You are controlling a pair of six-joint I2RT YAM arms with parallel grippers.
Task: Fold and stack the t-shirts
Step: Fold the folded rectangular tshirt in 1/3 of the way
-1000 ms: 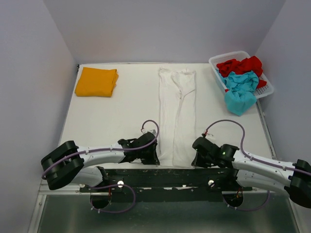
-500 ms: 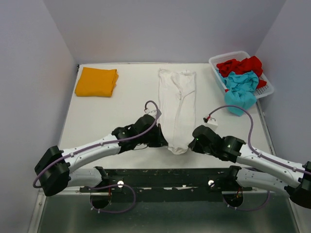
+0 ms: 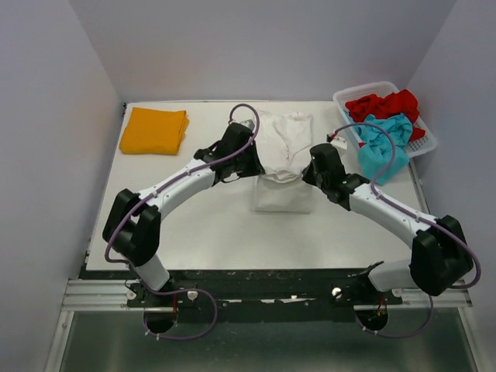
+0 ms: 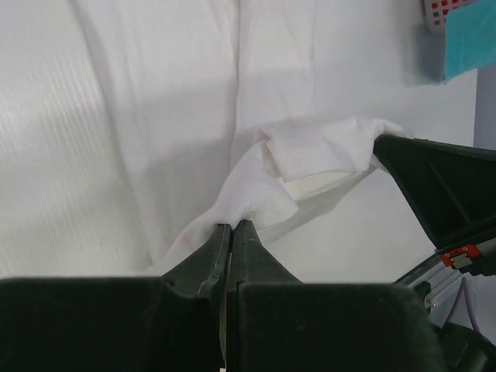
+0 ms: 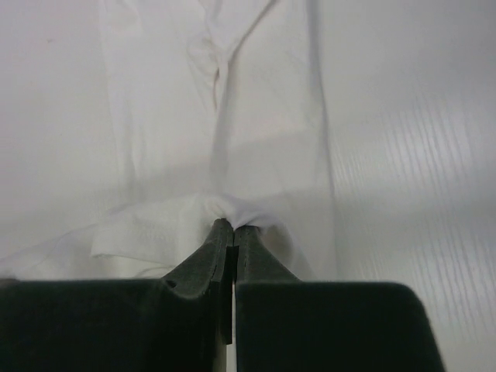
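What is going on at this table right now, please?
The robot is folding the white t-shirt. The left gripper and the right gripper are each shut on one end of it, held doubled back over the rest. A folded orange t-shirt lies far left; a red t-shirt and a teal t-shirt wait in the basket.

Soft, even light falls from overhead; the flat white counter [image 3: 209, 225] glows bright, close to washed out, in the sharp overhead view. Shadows under the arms are faint and short. At the left wrist a grey shadow crosses the white cloth t-shirt [image 4: 318, 147], and the black left end effector [image 4: 231, 226] sits dark and slightly soft. At the right wrist the black right end effector [image 5: 232, 229] is equally murky; a pale sheen streaks the counter.
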